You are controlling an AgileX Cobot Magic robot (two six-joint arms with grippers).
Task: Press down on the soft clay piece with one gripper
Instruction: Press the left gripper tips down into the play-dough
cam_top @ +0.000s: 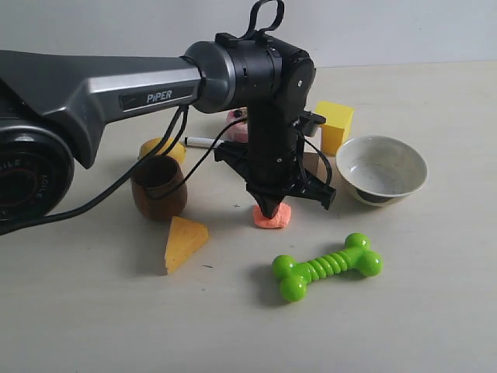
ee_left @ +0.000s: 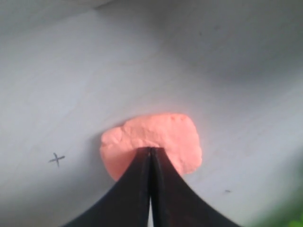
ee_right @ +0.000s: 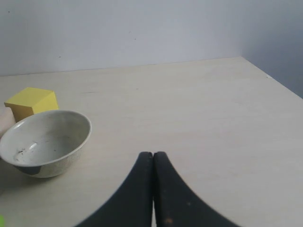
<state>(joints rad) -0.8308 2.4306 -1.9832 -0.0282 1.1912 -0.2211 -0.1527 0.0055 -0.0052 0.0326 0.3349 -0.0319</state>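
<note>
The soft clay piece (cam_top: 272, 217) (ee_left: 156, 137) is a small salmon-orange lump lying flat on the pale table, to the right of the wooden cup. My left gripper (cam_top: 269, 208) (ee_left: 150, 150) points straight down with its black fingers shut together, and their tips rest on the middle of the clay. Nothing is held between them. My right gripper (ee_right: 153, 154) is shut too and hovers over bare table to the right of the bowl; it does not show in the exterior view.
Around the clay stand a brown wooden cup (cam_top: 159, 187), a yellow-orange cheese wedge (cam_top: 183, 242), a green toy bone (cam_top: 326, 266), a white bowl (cam_top: 381, 169) (ee_right: 43, 141), a yellow cube (cam_top: 335, 126) (ee_right: 31, 101) and a pink toy cake (cam_top: 237, 124) behind the arm.
</note>
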